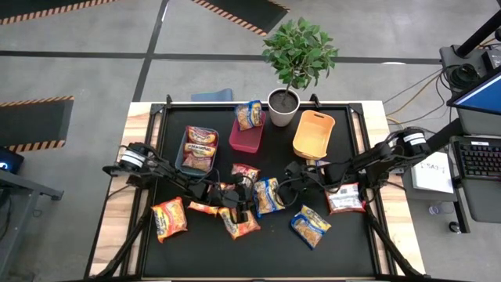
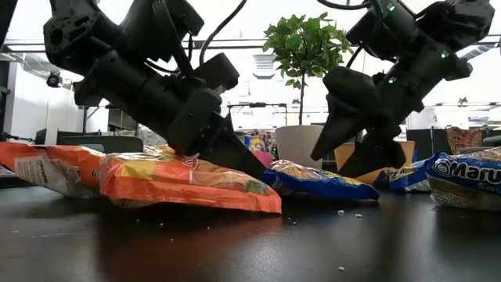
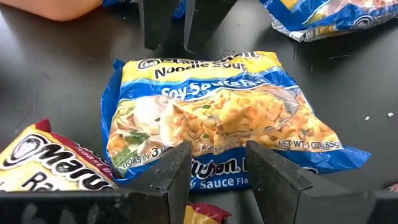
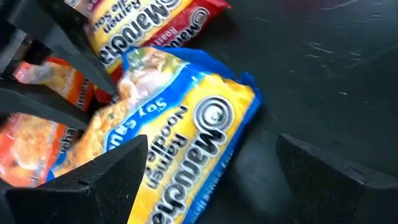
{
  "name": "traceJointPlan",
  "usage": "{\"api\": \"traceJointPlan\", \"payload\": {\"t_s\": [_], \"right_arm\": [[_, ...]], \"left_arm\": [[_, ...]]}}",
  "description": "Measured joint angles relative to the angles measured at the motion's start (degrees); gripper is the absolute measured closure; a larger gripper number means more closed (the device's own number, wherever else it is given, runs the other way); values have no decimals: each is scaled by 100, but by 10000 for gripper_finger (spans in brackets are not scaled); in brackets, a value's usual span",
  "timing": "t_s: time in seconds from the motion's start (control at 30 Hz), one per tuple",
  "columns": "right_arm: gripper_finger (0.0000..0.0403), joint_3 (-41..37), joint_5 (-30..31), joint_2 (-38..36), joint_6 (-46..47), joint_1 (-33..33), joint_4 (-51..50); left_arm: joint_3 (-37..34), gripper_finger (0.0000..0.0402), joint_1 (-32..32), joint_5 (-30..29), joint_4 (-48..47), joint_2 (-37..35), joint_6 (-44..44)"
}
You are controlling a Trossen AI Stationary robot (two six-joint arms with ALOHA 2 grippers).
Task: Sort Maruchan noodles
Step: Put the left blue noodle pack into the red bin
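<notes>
A blue-yellow Maruchan packet lies flat on the black mat between my two grippers. My left gripper is open, its fingers lowered over the packet's edge nearest the left arm. My right gripper is wide open and hangs over the packet's opposite end, with one finger above the wrapper. Orange packets and a red one lie around it. In the low view the left gripper slants down onto the pile and the right gripper hangs just above it. My left gripper's fingertips stand at the blue packet's near edge, slanting down from the table's left; I cannot tell whether they touch it. My right gripper hangs over the other end, and I cannot tell whether it touches either. The packet lies flat.
A teal bin holds maroon packets, a red bin has a blue packet leaning on it, and an orange bin stands at the far side. A potted plant stands between them. More packets lie to the right.
</notes>
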Motion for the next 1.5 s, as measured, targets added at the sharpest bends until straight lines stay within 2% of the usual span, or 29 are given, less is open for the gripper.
{"api": "traceJointPlan", "payload": {"t_s": [0.3,0.5,0.77,0.93,1.37,1.5], "right_arm": [[60,2,6,580,-66,-3,927],[61,0,-302,838,-385,-6,1874],[86,0,-458,867,-633,-8,2307],[118,0,-462,865,-641,-8,2327],[240,0,-307,858,-818,-6,2344],[276,2,-209,856,-941,-3,2360]], "left_arm": [[13,267,9,-8,-42,68,-128],[11,267,14,-8,-83,70,-111],[2,267,19,-5,-90,75,-95],[0,267,19,-5,-94,79,-91],[4,267,34,-2,-43,73,-84],[-22,267,1,-3,-180,-107,149]]}}
